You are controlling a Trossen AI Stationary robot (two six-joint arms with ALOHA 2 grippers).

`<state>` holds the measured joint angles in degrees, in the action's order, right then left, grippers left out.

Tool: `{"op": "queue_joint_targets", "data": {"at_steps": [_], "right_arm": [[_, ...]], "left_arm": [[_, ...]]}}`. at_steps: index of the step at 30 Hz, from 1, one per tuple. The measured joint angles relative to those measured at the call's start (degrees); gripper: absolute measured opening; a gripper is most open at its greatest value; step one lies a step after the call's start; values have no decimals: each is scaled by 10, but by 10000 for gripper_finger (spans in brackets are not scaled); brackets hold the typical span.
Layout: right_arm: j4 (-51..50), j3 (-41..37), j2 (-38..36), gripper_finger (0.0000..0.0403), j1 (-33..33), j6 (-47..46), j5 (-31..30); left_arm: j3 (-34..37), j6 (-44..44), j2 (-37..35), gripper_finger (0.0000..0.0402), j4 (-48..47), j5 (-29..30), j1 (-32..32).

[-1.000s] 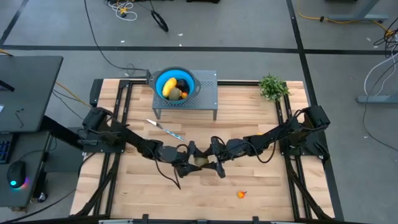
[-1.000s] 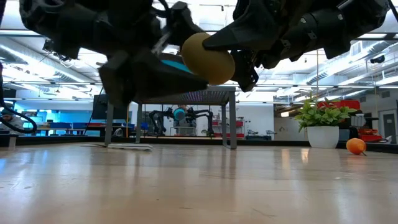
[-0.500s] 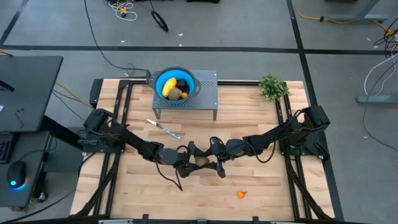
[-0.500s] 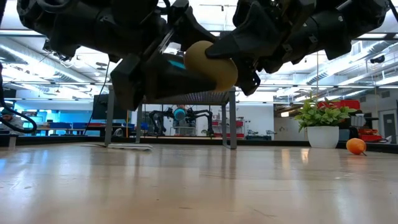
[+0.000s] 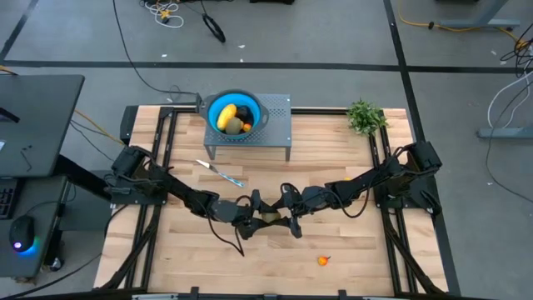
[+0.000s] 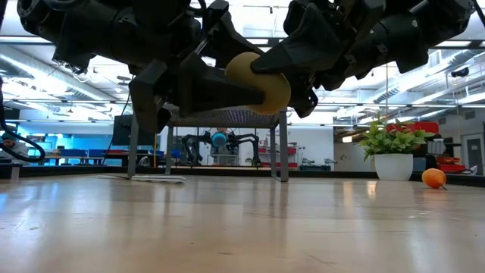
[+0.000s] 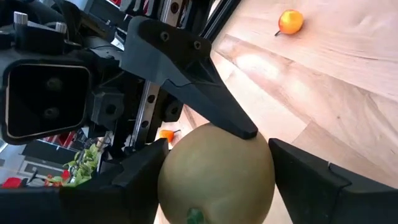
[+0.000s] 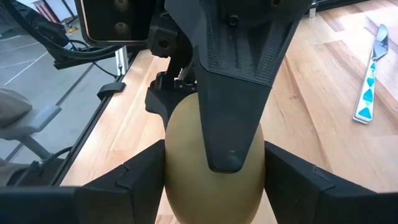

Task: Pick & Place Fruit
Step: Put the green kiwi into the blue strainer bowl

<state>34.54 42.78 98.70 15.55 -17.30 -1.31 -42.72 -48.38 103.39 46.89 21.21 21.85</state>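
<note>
An olive-brown oval fruit hangs above the table's middle, between both grippers. My left gripper comes at it from the table's left and my right gripper from the right; each is shut on it, their fingers crossed around it. A blue bowl on a grey stand at the far edge holds a yellow oblong fruit, a dark ball and another olive-brown fruit. A tiny orange piece lies on the wood toward the near edge. My left gripper pinches the olive-brown fruit's sides between its two fingers, coming level from the table's left. The fruit is lifted clear of the table. My right gripper pinches the same fruit's sides between its two fingers, level from the table's right, set crosswise to the left gripper's fingers. One left finger lies over the fruit's face.
A blue-handled knife lies on the table left of centre, in front of the stand. A green potted plant stands at the far right corner. Bare wood spreads below the lifted fruit and along the near edge.
My left gripper has closed, and its fingers have slid farther around the fruit. The fruit has stayed lifted at the same height in my right gripper.
</note>
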Motion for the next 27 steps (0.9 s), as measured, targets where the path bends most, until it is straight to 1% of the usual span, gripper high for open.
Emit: {"op": "queue_joint_targets", "data": {"at_steps": [8,15,22,27], "right_arm": [[0,0,0,245,0,15,-1],[-1,0,0,280,1,30,0],[-1,0,0,309,1,33,4],[-1,0,0,322,1,38,4]], "left_arm": [[0,0,0,281,1,1,0],[0,4,0,265,3,1,0],[0,14,0,273,-4,0,0],[0,15,0,266,-28,0,0]]}}
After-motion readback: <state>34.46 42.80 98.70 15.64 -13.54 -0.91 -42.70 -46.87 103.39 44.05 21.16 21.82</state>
